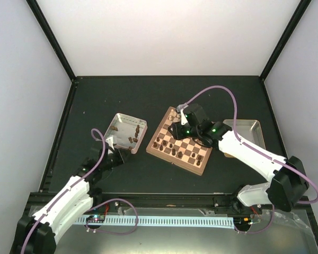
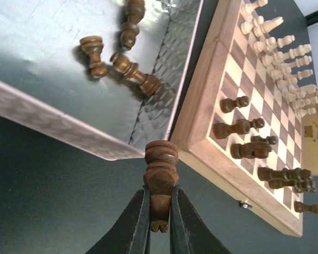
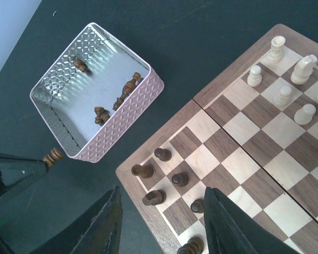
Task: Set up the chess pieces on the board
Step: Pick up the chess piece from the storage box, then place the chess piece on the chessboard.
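Observation:
My left gripper (image 2: 160, 201) is shut on a dark brown chess piece (image 2: 160, 169) and holds it above the dark table, just off the near corner of the metal tray (image 2: 53, 114) and beside the board (image 2: 201, 106). Several more dark pieces (image 2: 135, 74) lie in the tray. Several dark pieces (image 3: 143, 170) stand on the board's left squares. My right gripper (image 3: 163, 196) is open and empty above that corner of the board (image 3: 148, 211). In the top view the left gripper (image 1: 116, 150) is near the tray (image 1: 128, 132) and the right gripper (image 1: 179, 119) is over the board (image 1: 180, 140).
Cream-white chessmen (image 3: 278, 48) stand along the board's far side and also show in the left wrist view (image 2: 286, 58). A second metal tray (image 1: 249, 129) sits right of the board. The held piece and left fingers show in the right wrist view (image 3: 53, 156).

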`<state>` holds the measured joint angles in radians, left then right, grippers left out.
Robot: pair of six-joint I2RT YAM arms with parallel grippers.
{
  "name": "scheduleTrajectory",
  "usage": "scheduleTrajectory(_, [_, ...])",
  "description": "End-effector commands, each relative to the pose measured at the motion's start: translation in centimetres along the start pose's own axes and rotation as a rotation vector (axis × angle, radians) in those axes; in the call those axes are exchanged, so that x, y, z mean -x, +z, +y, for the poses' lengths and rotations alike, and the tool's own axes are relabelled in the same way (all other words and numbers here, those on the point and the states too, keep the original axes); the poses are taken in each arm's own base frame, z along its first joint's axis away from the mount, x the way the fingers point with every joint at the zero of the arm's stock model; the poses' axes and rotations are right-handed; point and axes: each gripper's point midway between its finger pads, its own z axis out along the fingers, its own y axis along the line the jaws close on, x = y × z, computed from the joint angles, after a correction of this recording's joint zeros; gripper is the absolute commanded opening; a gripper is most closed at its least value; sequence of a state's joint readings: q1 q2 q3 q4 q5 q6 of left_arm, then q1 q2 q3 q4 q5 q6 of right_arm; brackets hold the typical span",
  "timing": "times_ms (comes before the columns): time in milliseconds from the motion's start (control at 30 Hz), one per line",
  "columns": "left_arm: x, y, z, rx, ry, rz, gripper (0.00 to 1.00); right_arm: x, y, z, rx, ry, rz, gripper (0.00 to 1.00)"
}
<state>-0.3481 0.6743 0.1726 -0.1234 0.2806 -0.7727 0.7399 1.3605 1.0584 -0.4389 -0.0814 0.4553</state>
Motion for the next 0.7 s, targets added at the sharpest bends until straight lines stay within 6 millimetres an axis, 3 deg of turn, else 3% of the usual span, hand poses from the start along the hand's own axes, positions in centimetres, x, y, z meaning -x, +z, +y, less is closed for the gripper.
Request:
scheduleTrajectory(0, [-0.4,-1.5,-1.5,0.038,0.028,0.113,0.02,0.3,-1.1,-0.1,0.008,0.005,-0.058,0.44])
scheduleTrajectory(167, [-1.0,-2.9,-1.5,0.146,0.042,0.238,0.02,-0.6,-1.1,1.2,0.103,-0.002,-0.043,0.46])
scheduleTrajectory(233, [-0.9,-3.0,-2.7,0.114,0.081,0.277,0.01,-0.8,-1.2,1.9,0.144,0.001,-0.038,0.47])
scheduleTrajectory(467, [-0.4,-3.0,-10.8,-0.159,0.356,0.335,0.01,-1.1,-2.2,5.4,0.381,0.065,-0.05,0.59])
scheduleTrajectory(567, [0.0,-3.4,-15.0,-0.313,0.445,0.315,0.02,0.0,-3.5,6.8,0.484,0.146,-0.11,0.68])
scheduleTrajectory(667, [0.7,-3.8,-18.5,-0.437,0.513,0.28,0.01,0.3,-4.2,6.6,0.513,0.275,-0.148,0.76])
